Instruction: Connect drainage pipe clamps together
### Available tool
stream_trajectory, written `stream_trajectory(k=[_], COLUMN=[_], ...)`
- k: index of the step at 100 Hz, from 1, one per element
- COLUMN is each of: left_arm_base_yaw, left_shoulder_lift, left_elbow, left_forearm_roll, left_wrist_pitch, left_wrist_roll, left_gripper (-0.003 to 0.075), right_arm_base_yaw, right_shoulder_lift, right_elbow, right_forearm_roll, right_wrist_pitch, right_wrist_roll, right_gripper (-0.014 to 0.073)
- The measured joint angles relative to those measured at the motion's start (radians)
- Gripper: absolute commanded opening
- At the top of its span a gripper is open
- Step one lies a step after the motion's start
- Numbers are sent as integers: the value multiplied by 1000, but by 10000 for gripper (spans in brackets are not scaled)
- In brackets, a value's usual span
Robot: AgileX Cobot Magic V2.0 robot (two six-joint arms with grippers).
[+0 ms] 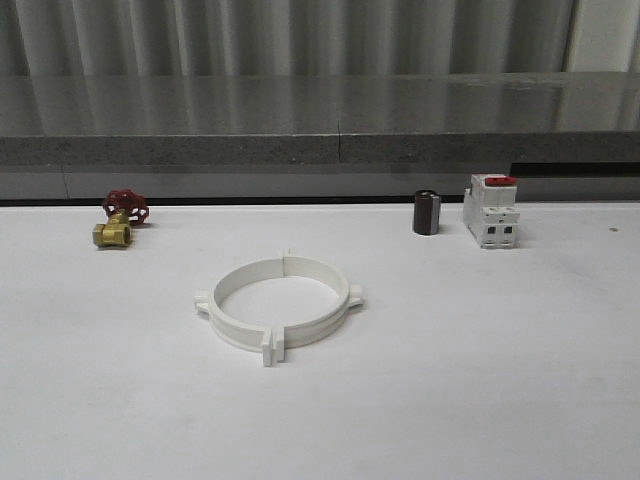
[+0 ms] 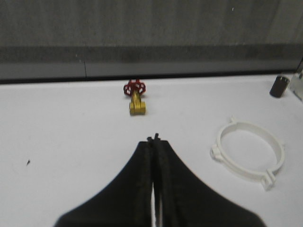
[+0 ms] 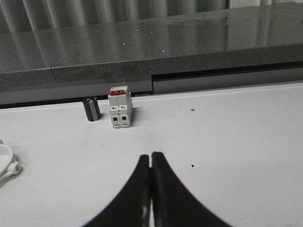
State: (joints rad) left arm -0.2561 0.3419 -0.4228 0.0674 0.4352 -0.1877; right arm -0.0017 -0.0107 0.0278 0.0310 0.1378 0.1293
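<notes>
The two white drainage pipe clamps (image 1: 278, 302) lie flat on the white table, their half-rings set together as one ring with tabs meeting at the front and back. That ring (image 2: 249, 153) also appears in the left wrist view, off to the side of the fingers. A small piece of its rim (image 3: 6, 163) is at the edge of the right wrist view. My left gripper (image 2: 154, 139) is shut with nothing between its fingers, over bare table. My right gripper (image 3: 151, 154) is shut and empty too, short of the breaker block.
A brass valve with a red handwheel (image 1: 120, 218) sits at the back left. A dark cylindrical piece (image 1: 427, 212) and a white red-topped breaker block (image 1: 491, 210) stand at the back right. A grey ledge (image 1: 320, 140) runs behind the table's far edge.
</notes>
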Motion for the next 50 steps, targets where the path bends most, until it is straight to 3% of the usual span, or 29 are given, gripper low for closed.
stream_trajectory(k=[31,50], left_arm_base_yaw=[88,191], left_shoulder_lift=[-68,-191], left_elbow=[160,300], left_forearm_roll=[55,51], left_wrist_pitch=[-292,-342], left_wrist_roll=[0,0], left_gripper=[-20,-20], right_arm_base_yaw=[0,0], right_shoulder_lift=[0,0], right_elbow=[0,0], right_forearm_roll=[0,0], right_wrist_pitch=[0,0], right_wrist_roll=[0,0], right_gripper=[-118,-118])
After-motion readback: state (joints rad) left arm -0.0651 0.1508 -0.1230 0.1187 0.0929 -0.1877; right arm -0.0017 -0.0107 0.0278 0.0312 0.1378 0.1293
